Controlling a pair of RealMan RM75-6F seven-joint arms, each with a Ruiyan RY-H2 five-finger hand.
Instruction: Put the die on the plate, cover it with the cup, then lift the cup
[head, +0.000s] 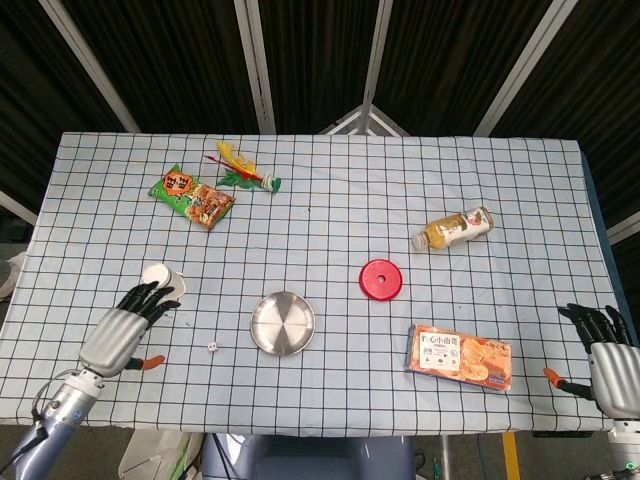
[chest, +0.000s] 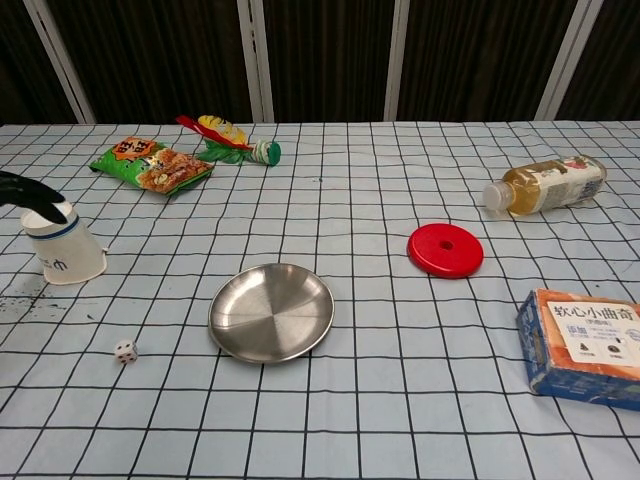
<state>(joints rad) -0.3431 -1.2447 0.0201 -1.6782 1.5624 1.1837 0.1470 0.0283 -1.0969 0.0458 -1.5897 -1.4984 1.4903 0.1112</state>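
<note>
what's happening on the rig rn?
Early in the run. The left hand is out over the table, its fingers reaching just above the upside-down cup; no grip visible. The die sits on the cloth left of the empty steel plate. The right hand is parked at the table's right edge, holding nothing.

Silver hand (head: 112, 338), black fingers (head: 150, 298)

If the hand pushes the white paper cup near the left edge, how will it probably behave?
The paper cup stands upside down on its wide rim, so it probably resists tipping and may slide on the tablecloth instead. It looks thin and empty, likely very light and easy to crush. If it tips, its tapered shape would likely roll in a curve.
</note>
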